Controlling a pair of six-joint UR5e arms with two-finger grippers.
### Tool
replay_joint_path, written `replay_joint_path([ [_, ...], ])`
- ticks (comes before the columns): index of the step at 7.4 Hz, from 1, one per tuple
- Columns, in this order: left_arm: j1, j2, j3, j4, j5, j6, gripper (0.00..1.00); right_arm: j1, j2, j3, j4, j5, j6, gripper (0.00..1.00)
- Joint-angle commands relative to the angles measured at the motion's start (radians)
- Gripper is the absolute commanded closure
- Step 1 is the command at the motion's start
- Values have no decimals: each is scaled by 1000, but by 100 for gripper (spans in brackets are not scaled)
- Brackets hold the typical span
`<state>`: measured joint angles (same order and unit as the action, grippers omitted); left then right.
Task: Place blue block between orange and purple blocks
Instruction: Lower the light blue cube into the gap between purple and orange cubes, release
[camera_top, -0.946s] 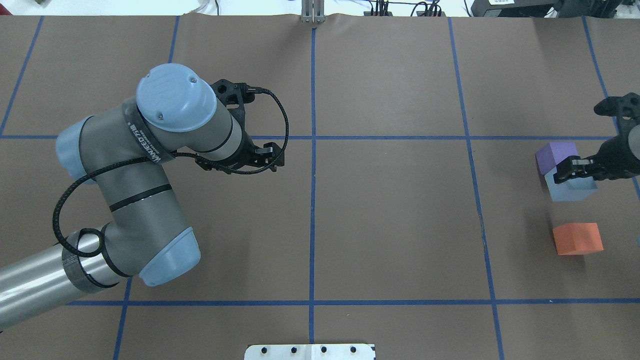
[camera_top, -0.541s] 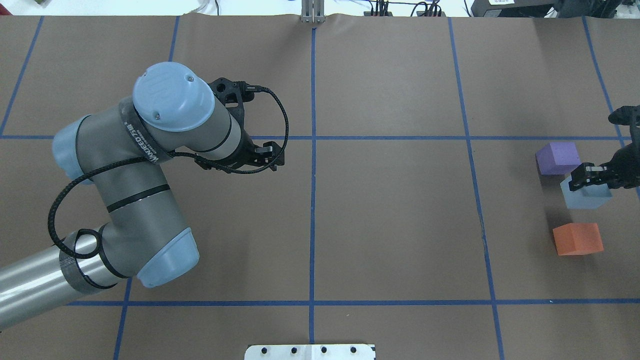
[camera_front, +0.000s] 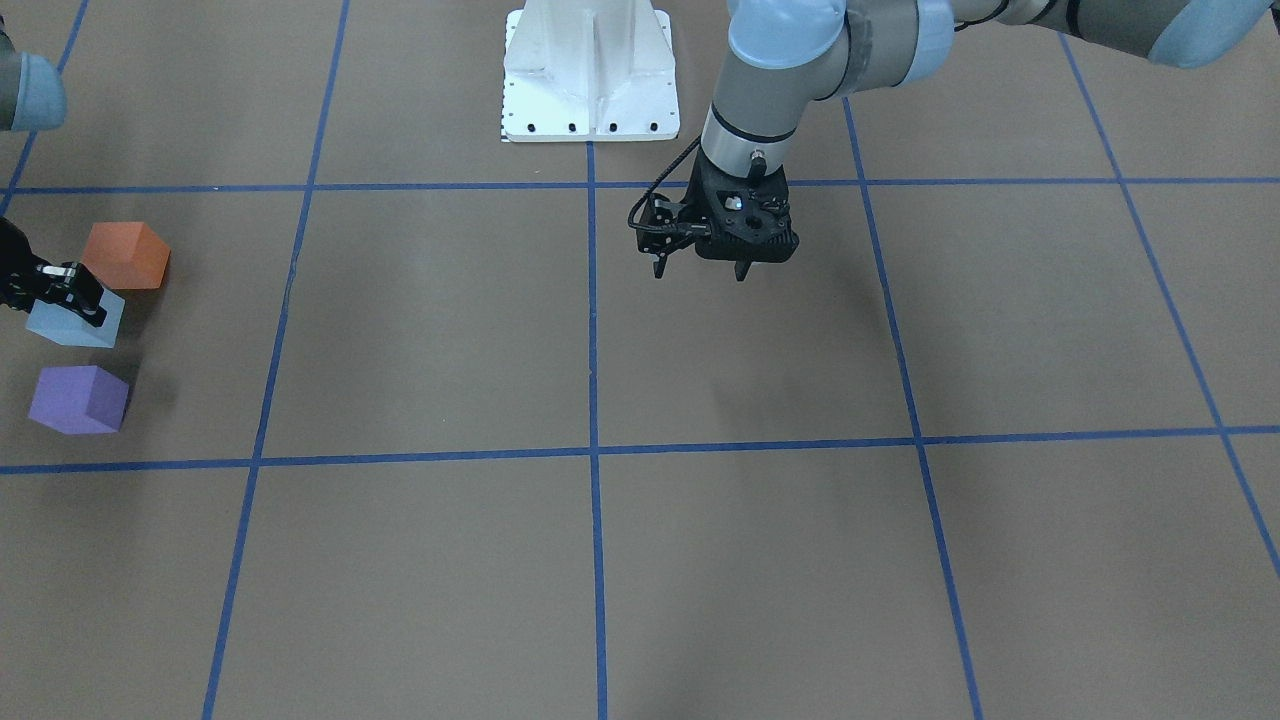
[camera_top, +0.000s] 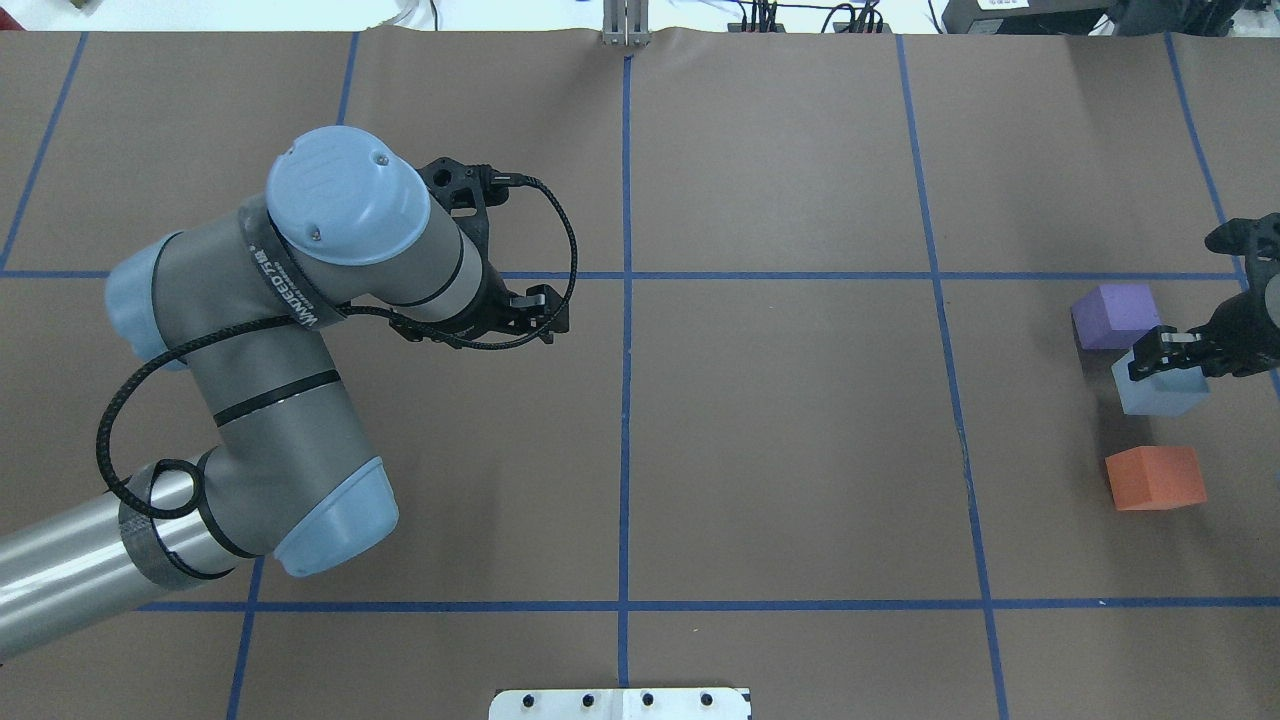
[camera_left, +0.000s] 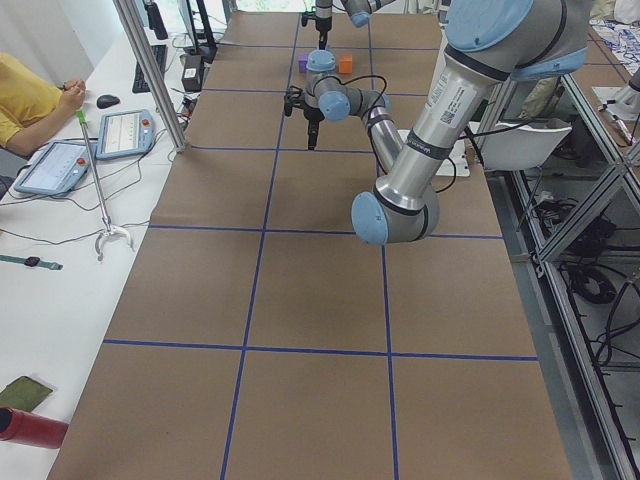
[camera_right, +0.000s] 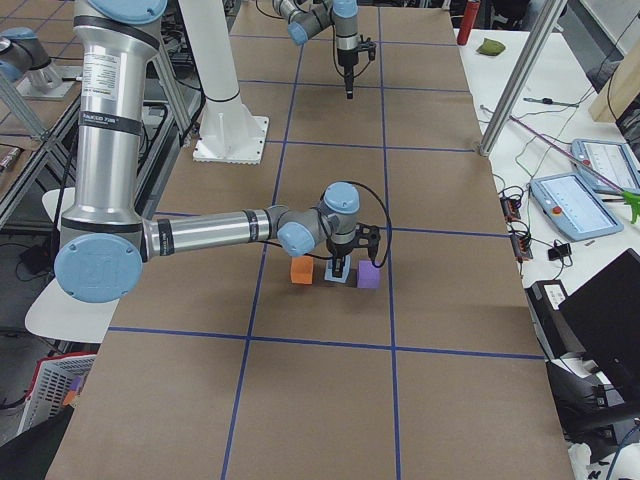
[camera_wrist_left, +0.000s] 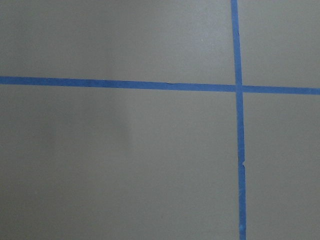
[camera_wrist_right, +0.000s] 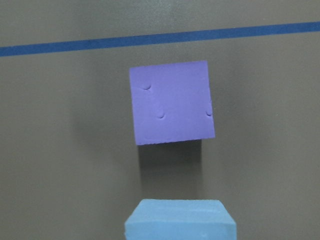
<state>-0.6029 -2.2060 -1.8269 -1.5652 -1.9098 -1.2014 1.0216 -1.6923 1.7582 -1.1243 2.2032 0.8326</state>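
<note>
My right gripper (camera_top: 1165, 352) is shut on the light blue block (camera_top: 1160, 388) at the table's far right. It holds the block between the purple block (camera_top: 1115, 315) and the orange block (camera_top: 1155, 477), closer to the purple one. In the front-facing view the blue block (camera_front: 75, 320) lies between orange (camera_front: 125, 255) and purple (camera_front: 78, 398). The right wrist view shows the blue block's top (camera_wrist_right: 180, 220) just below the purple block (camera_wrist_right: 171, 101). My left gripper (camera_front: 740, 268) hangs over bare table near the centre, empty, its fingers apart.
The brown table cover is marked with blue tape lines (camera_top: 626, 300). The white robot base plate (camera_front: 590, 70) sits at the table's near edge. An operator and tablets sit beside the table in the exterior left view (camera_left: 60, 160).
The right gripper carried the blue block away from the purple block, first right, then slightly back left. The left arm barely moved.
</note>
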Motion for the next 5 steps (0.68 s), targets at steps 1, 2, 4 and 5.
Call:
replay_joint_path([
  [1,2,0,0,-1,0,-1,0,-11,3,-16,12,23,26,100],
  [2,2,0,0,1,0,-1,0,-20,6,-46,56,23,29,100],
  [4,3,0,0,1,0,-1,0,-29,45,-86,78,24,49,100],
  [5,3,0,0,1,0,-3,0,-34,45,-86,78,23,51,100],
])
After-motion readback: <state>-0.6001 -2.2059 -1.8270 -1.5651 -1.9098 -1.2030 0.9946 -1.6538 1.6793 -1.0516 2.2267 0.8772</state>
